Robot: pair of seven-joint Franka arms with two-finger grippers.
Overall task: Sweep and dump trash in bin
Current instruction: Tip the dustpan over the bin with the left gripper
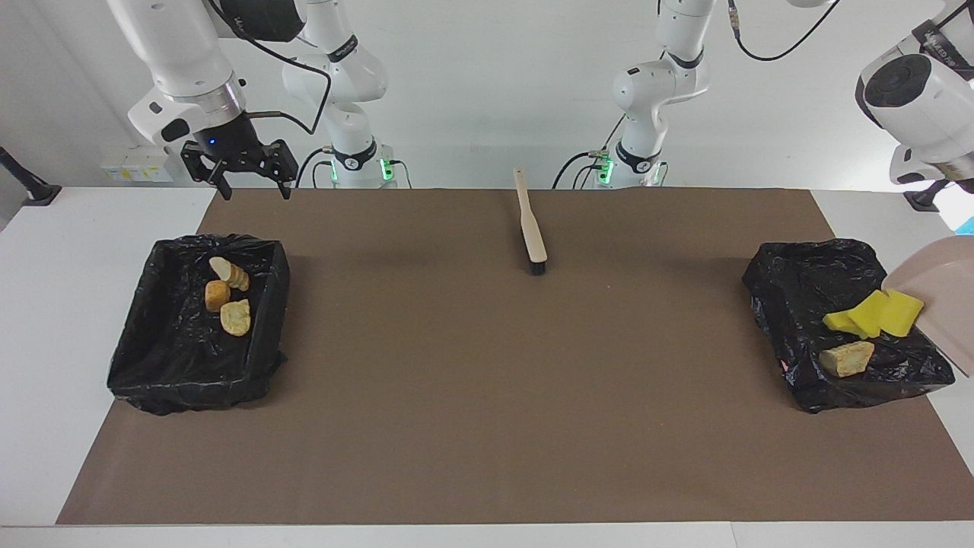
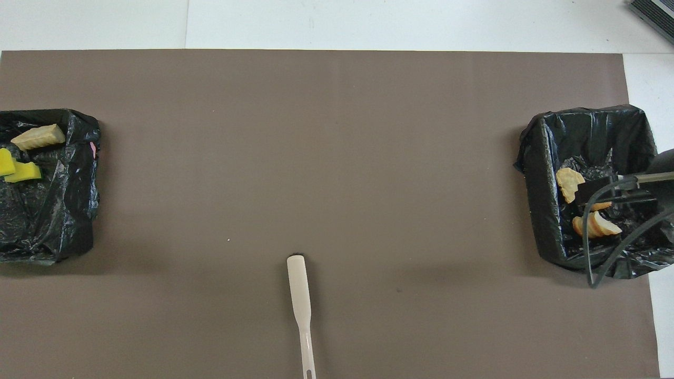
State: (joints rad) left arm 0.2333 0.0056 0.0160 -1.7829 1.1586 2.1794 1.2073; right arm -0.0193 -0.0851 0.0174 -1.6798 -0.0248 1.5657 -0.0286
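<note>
Tipping over the bin (image 1: 806, 304), the dustpan (image 1: 940, 293) sheds yellow sponge pieces (image 1: 875, 316); too shallow, one may stick. Left claw clenched offscreen; right claw (image 1: 253, 183) released.

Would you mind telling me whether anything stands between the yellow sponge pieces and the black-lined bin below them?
Nothing visible does: the yellow sponge pieces are sliding off the tilted dustpan straight into the open bin, beside a tan lump.

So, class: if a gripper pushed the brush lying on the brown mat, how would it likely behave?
The brush would probably slide, not roll: it lies flat on the mat, its handle flattened. It looks stiff, so pushing one end should swing it round. Being slim, it is likely light.
</note>
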